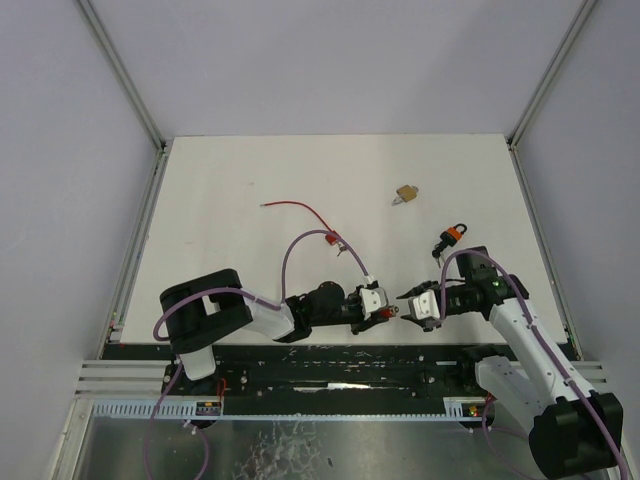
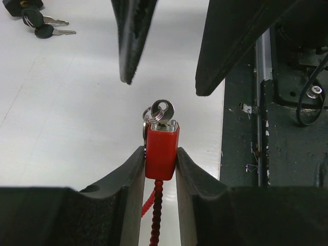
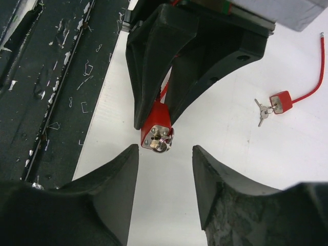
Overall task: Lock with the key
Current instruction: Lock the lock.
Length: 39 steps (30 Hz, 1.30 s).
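Note:
A small red lock (image 2: 161,154) with a red ribbed cable below it is clamped between my left gripper's (image 2: 160,149) fingers. A silver key (image 2: 164,109) on a split ring sticks out of its metal end face. In the right wrist view the lock (image 3: 155,123) and key ring (image 3: 165,142) sit just beyond my right gripper (image 3: 165,154), which is open with nothing between its fingers. In the top view the left gripper (image 1: 388,316) and right gripper (image 1: 408,306) face each other tip to tip near the front edge of the table.
A second red padlock (image 1: 330,238) with a red cable and keys lies mid-table. A brass padlock (image 1: 405,194) sits farther back. A black and orange lock (image 1: 452,237) with black-headed keys (image 2: 45,32) lies to the right. The dark rail (image 1: 330,368) runs along the near edge.

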### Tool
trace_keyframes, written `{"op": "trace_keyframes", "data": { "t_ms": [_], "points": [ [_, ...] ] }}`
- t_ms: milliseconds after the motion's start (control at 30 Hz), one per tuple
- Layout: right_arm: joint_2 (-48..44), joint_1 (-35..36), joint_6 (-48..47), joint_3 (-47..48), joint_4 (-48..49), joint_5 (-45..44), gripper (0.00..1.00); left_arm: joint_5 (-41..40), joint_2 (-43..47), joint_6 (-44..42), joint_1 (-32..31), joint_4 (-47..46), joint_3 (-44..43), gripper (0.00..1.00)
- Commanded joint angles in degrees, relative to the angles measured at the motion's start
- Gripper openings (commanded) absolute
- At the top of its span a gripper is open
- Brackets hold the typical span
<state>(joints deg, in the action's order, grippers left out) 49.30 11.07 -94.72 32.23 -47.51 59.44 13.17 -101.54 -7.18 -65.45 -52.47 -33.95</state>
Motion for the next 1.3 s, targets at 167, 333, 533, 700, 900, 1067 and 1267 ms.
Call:
{"op": "trace_keyframes", "data": {
  "t_ms": [167,333,533,700,900,1067,1267],
  "points": [
    [0.4,-0.1,-3.4,-2.3,2.4,0.0,0.42,2.0,1.4,0.0,0.6,-0.3,-0.9,0.00],
    [0.7,0.1,-3.9,-2.8,3.4,0.1,0.39,2.3,1.6,0.3,0.6,-0.5,-1.0,0.00],
    [1.1,0.6,-4.2,-3.2,3.9,0.0,0.36,2.6,1.7,0.6,0.6,-0.9,-1.0,0.00],
    [1.0,0.7,-4.9,-3.4,3.4,0.0,0.35,2.8,1.9,0.8,0.6,-0.9,-1.0,0.00],
    [0.8,0.6,-6.1,-3.6,3.0,-0.3,0.35,3.0,2.2,0.8,0.8,-1.1,-0.9,0.00],
    [0.8,0.7,-7.0,-3.7,2.8,-0.3,0.35,3.4,2.3,1.0,0.9,-1.2,-0.9,0.00],
    [0.4,0.7,-7.2,-3.8,2.7,0.2,0.32,3.9,2.3,1.4,1.1,-1.4,-1.0,0.00]
  ]
}}
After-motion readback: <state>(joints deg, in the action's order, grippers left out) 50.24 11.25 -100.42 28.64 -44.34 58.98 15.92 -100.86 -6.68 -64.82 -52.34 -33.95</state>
